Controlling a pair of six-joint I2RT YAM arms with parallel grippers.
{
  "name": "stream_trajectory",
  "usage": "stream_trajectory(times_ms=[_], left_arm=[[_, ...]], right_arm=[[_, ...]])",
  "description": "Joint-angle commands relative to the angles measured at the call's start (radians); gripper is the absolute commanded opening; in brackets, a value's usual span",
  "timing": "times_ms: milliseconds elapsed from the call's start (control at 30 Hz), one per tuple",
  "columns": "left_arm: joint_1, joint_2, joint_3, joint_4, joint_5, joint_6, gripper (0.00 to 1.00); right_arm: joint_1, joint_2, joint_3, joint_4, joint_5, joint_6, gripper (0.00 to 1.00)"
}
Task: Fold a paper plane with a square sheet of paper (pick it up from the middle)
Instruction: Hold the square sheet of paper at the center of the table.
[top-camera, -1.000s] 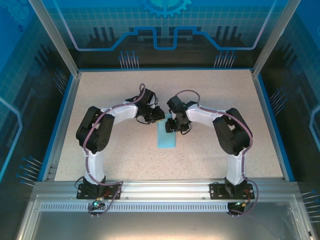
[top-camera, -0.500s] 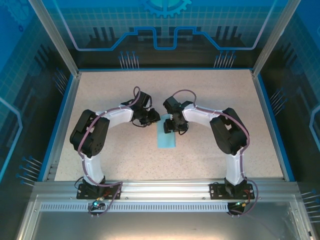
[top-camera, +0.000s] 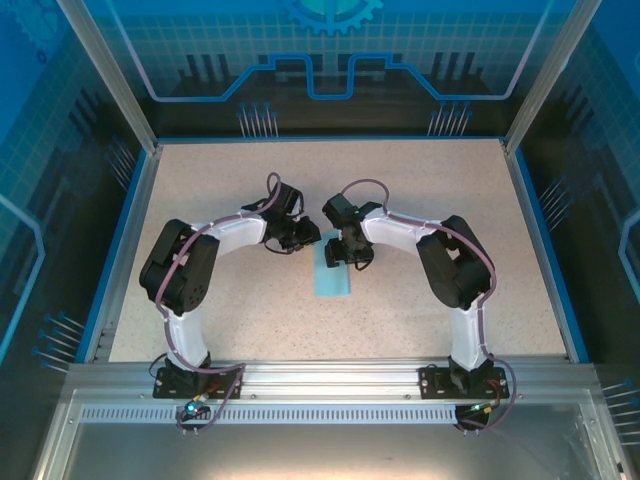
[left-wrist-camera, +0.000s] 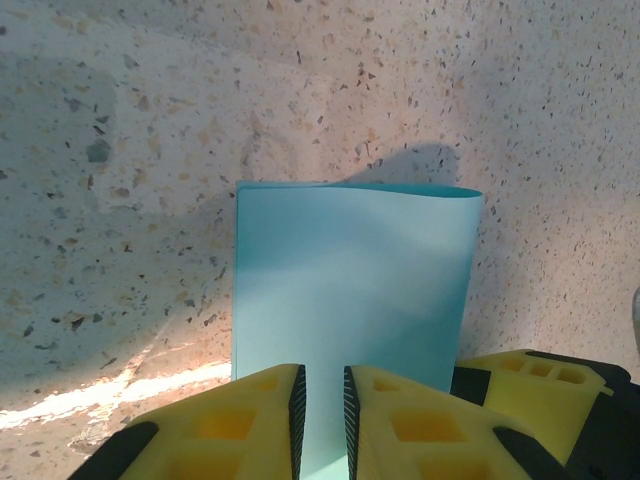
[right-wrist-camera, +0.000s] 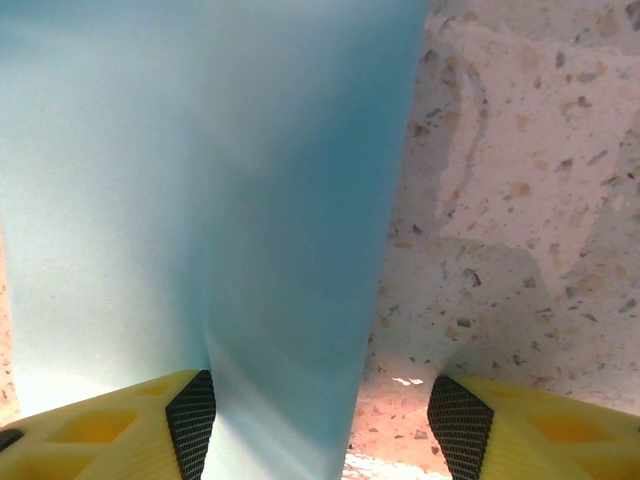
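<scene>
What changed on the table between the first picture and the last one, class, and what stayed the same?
Both arms shifted a little to the left, the left arm's elbow swinging outward to the left. The right gripper opened its fingers wider, loosening on the sheet of paper. The left gripper stayed nearly shut at the sheet's far end. The folded sheet lay almost where it was on the table.

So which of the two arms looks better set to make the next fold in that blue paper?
Probably the right gripper: its jaws stand open with the paper's edge between them, free to work. The left gripper is nearly shut on the paper's far end, so it likely just holds the sheet.
</scene>
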Motion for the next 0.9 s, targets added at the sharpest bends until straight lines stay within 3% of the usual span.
stream_trajectory(times_ms=[0, 867], left_arm=[[0.006, -0.027, -0.012, -0.001, 0.007, -0.003, 0.22], [0.005, 0.081, 0.047, -0.021, 0.077, 0.001, 0.13]], right_arm=[[0.006, 0.098, -0.032, -0.011, 0.013, 0.018, 0.65], [0.005, 0.117, -0.031, -0.017, 0.021, 0.045, 0.66]])
